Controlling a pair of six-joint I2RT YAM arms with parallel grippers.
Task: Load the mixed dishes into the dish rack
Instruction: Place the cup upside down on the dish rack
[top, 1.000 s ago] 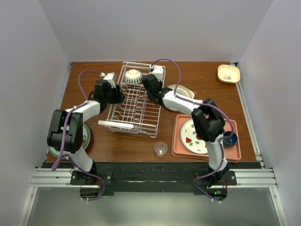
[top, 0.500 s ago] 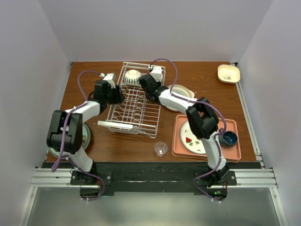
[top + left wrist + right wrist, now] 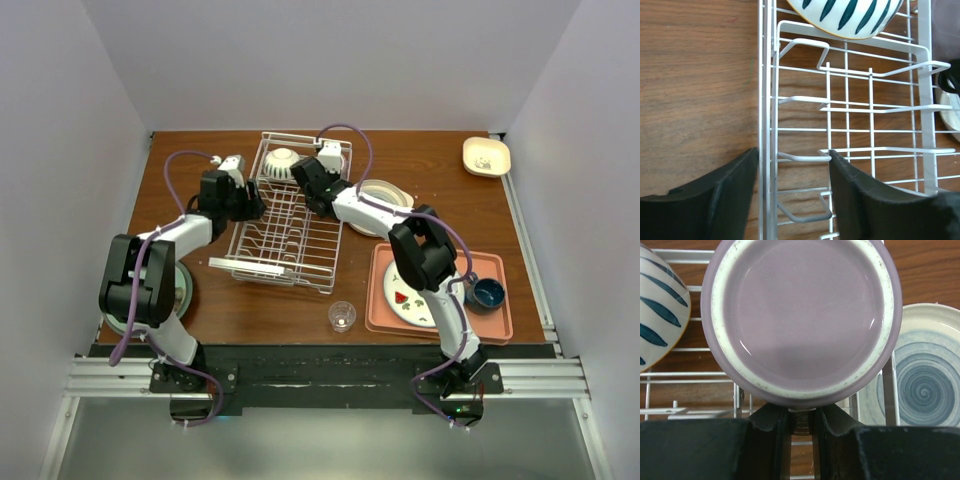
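The dish rack [image 3: 288,222] lies left of centre, a bowl [image 3: 283,163] in its far end and a cup [image 3: 800,320] just right of that bowl. 1 plate [image 3: 395,191] lies right of the rack; nearer, a tray [image 3: 495,325] carries a 2nd plate [image 3: 403,292] and a 2nd bowl [image 3: 488,293] — the bowl rightmost. A glass [image 3: 342,316] stands before the rack, a 3rd plate [image 3: 184,290] at the near left, a dish [image 3: 486,156] far right.

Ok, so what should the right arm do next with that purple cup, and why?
Probably lower it straight down onto the dish rack. The right gripper pinches the rim of the purple cup, which hangs over rack wires beside the striped bowl, so it seems lined up for setting down.
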